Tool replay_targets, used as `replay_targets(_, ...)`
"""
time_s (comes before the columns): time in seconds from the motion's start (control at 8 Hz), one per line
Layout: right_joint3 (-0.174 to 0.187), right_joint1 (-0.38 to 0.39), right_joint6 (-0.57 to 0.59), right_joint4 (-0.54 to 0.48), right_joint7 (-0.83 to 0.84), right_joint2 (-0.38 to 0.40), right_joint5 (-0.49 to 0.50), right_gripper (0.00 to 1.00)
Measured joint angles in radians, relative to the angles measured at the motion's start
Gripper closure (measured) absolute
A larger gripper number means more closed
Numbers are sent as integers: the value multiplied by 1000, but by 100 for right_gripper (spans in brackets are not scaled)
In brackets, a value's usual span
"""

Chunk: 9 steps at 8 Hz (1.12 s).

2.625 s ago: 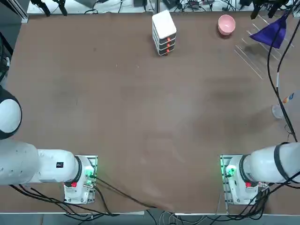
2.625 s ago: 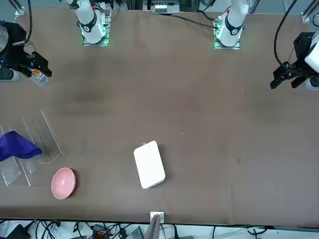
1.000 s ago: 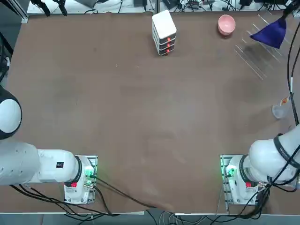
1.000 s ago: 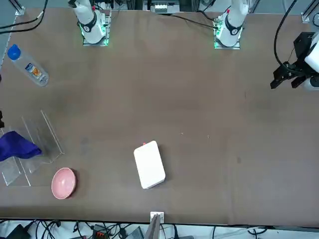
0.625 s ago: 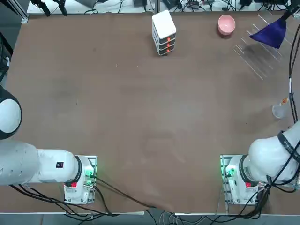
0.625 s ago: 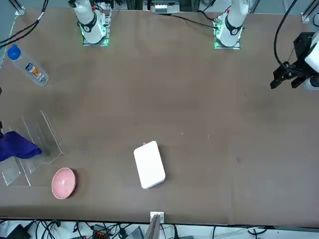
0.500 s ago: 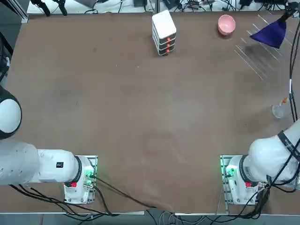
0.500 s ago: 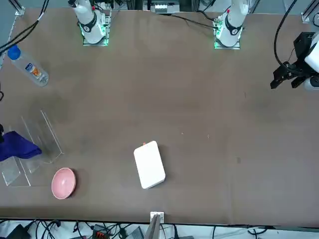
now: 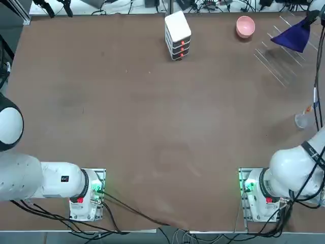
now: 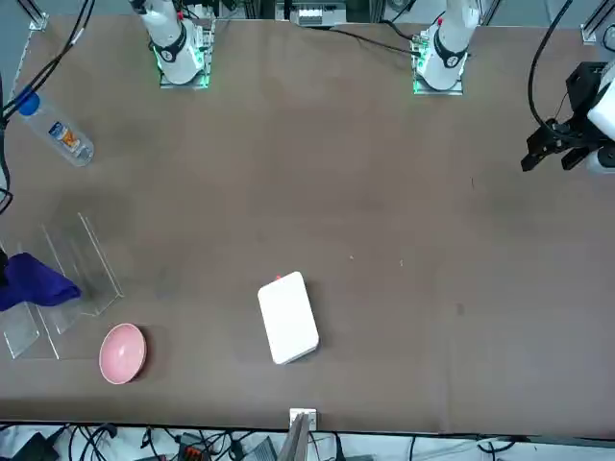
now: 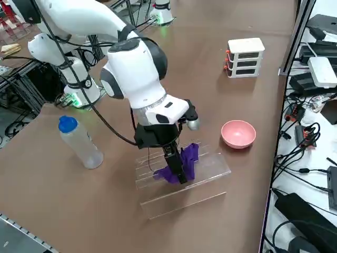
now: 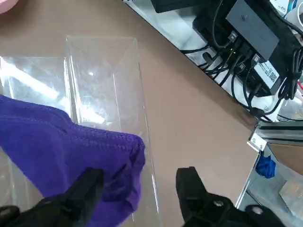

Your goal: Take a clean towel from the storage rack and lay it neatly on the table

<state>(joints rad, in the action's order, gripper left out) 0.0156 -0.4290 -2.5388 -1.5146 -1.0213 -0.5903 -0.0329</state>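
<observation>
**Setting: Robotics Laboratory**

The workspace is a robotics lab. A large brown table (image 9: 152,117) carries two arm bases lit by green indicators. Aluminium framing (image 11: 21,79) stands beside it. Cables (image 11: 300,132), power adapters (image 11: 304,81) and other electronics crowd the table's edges.

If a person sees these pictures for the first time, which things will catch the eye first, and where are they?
Most striking is the purple towel, draped over the clear storage rack at the table's far right corner, with the right claw lowered right at it, fingers spread on either side of the cloth's edge. Next come the pink bowl beside the rack and the white stacked box further along that far edge. A blue-capped bottle stands on the rack's other side.
</observation>
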Motion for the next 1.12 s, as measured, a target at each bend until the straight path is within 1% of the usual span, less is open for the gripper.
replay_targets(0.12,-1,0,-3,0,0,-2,1,10)
replay_targets(0.25,-3,0,-3,0,0,-2,1,16)
replay_targets(0.75,-10,1,-3,0,0,-2,10,96)
replay_targets(1.0,-14,2,31,4,0,0,31,97)
replay_targets(1.12,-15,3,75,11,-1,7,57,97)
